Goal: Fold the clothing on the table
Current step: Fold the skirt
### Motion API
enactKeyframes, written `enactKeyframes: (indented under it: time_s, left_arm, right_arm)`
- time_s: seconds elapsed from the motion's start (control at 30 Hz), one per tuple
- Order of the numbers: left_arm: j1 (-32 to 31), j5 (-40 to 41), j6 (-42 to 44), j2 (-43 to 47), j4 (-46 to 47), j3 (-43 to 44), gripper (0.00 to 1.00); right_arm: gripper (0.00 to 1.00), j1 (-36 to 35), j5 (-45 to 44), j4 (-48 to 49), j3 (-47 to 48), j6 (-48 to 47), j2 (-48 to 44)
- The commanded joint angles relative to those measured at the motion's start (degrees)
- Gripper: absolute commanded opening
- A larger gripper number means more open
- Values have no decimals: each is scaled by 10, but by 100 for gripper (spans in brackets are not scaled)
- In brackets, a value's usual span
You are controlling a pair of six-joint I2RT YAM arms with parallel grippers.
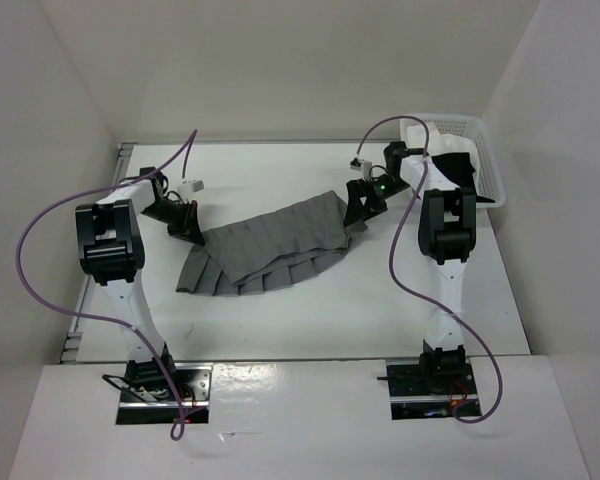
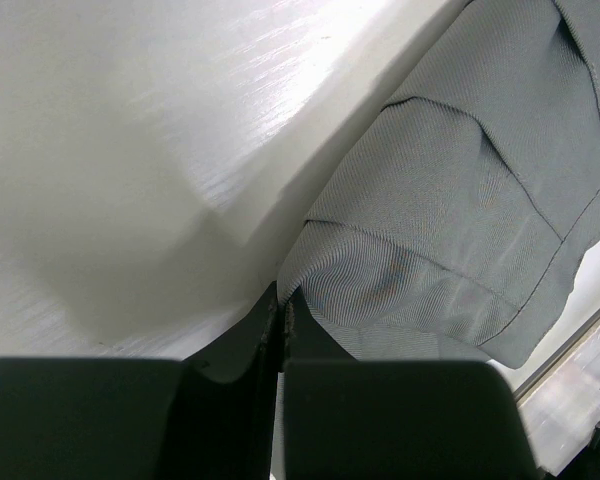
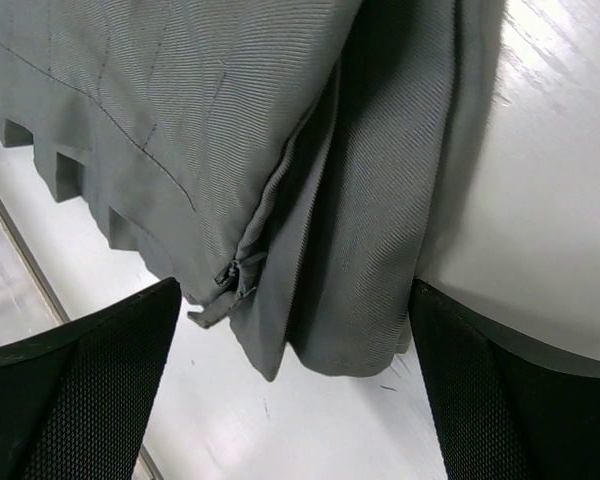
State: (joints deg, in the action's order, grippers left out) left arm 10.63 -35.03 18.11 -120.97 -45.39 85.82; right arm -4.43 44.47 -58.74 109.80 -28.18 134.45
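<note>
My left gripper (image 2: 282,300) has its 2 fingers pressed flat together, tips down at the table (image 1: 330,310). They sit right at one corner of the grey pleated skirt (image 1: 280,245), and I cannot tell whether any cloth is caught between them. From this wrist the pleats overlap in stepped layers just beside the fingertips and run away to the right. My right gripper (image 3: 295,300) stands wide, with 1 mesh-faced finger (image 3: 80,390) on either side of the skirt's other end and nothing pinched. Between those fingers the fabric bunches into a narrow fold, and a small zipper (image 3: 235,275) shows at its edge. Seen from above, the skirt lies spread across the middle of the table as a slanted band. Its lower left end is near my left gripper, its upper right end is under my right gripper, and its pleated hem faces my bases. A thin metal rail (image 1: 75,330) runs along the table's left edge. Behind my right arm, at the far right corner, a white plastic basket (image 1: 492,165) holds a white garment (image 1: 425,135) and a black garment (image 1: 455,170). A purple cable (image 1: 40,225) loops from each arm.
</note>
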Motion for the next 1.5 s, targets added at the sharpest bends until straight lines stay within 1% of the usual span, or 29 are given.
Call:
enactKeyframes:
  time_s: [0.0,0.43,0.67,0.73,0.77,0.83,0.87,0.93,1.03,1.07,1.1,1.17,1.2,1.3,1.33,1.37,1.4,1.47]
  left_arm:
    - [4,-14,19,26,-9,-7,3]
    - [4,-19,19,58,-9,-36,3]
    - [4,-19,19,64,-9,-47,3]
    - [4,-19,19,69,-4,-52,3]
    - [4,-19,19,69,-4,-52,3]
    - [4,-19,19,69,-4,-52,3]
    - [4,-19,19,69,-4,-52,3]
    - [4,-19,19,69,-4,-52,3]
    - [4,-19,14,69,-4,-52,3]
    - [4,-19,14,69,-4,-47,3]
    - [4,-19,14,69,-4,-47,3]
    - [4,-19,14,69,-4,-47,3]
    - [4,-19,14,69,-4,-47,3]
    - [4,-19,14,69,-4,-47,3]
    - [9,-19,14,69,-4,-47,3]
    - [9,-19,14,69,-4,-47,3]
    - [9,-19,14,69,-4,-47,3]
    - [9,-19,14,69,-4,-47,3]
  right_arm:
    - [99,-16,-13,-17,-19,-14,17]
    - [99,-44,3,-23,-3,-14,41]
    - [99,-44,8,-28,2,-20,41]
    - [93,-44,13,-28,2,-20,41]
    - [84,-44,13,-28,2,-20,41]
    - [73,-49,13,-28,2,-20,47]
    - [71,-49,13,-28,8,-20,47]
    - [69,-49,13,-28,8,-20,52]
    - [69,-54,13,-33,8,-20,52]
    - [67,-54,13,-33,13,-20,52]
    - [59,-59,13,-33,13,-20,57]
    - [50,-59,13,-38,18,-20,64]
    - [39,-59,8,-38,18,-20,64]
    - [20,-59,3,-38,24,-20,70]
    - [8,-59,3,-38,24,-14,70]
    - [3,-59,-3,-38,24,-14,70]
    - [0,-65,-11,-38,24,-9,70]
    - [0,-65,-23,-31,30,-3,63]
